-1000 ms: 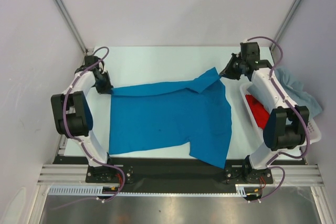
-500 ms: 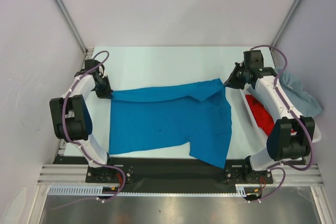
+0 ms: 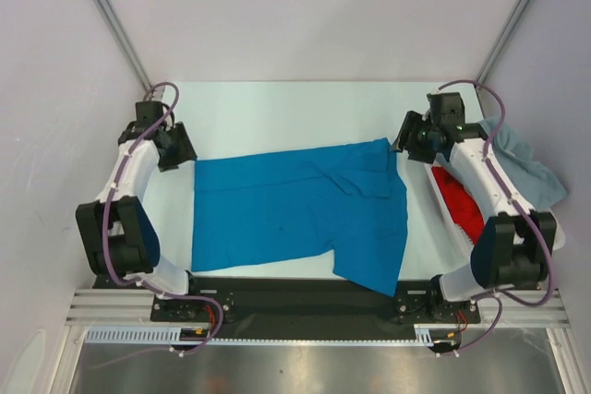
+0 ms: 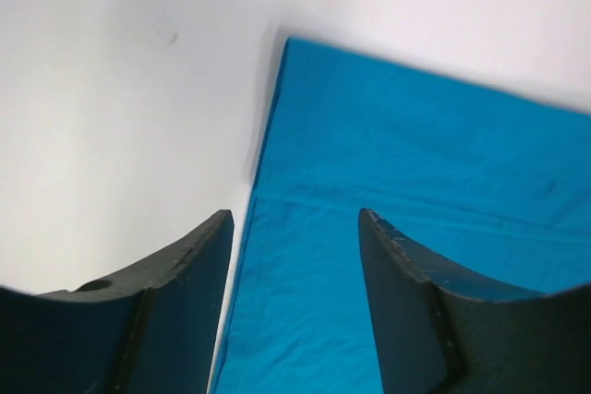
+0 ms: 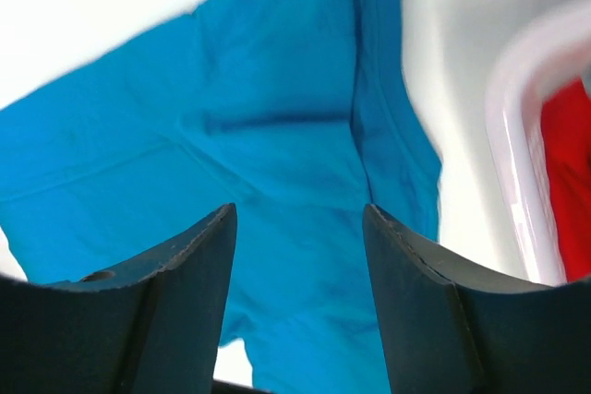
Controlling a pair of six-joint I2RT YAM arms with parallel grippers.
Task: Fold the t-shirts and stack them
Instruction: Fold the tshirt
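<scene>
Seeing the left jaws spread wide with nothing pinched, hovering right over the far left corner of the blue t-shirt. Same deal with the right jaws: wide, empty, above the far right corner, just beside the basket. Lying mostly flat in the middle of the surface, with a flap doubled over at that far right end and 1 sleeve poking toward the near edge on the right. Red t-shirt down in the basket, grey-blue t-shirt draped over its far right side, so 2 left to fold, by my guess. Thin, floppy, light cloth by the look of it: zero stiffness, bound to sag and drag. Better to pinch at corners or along a hem, both ends at once, and keep it taut. Expect wrinkles otherwise.
</scene>
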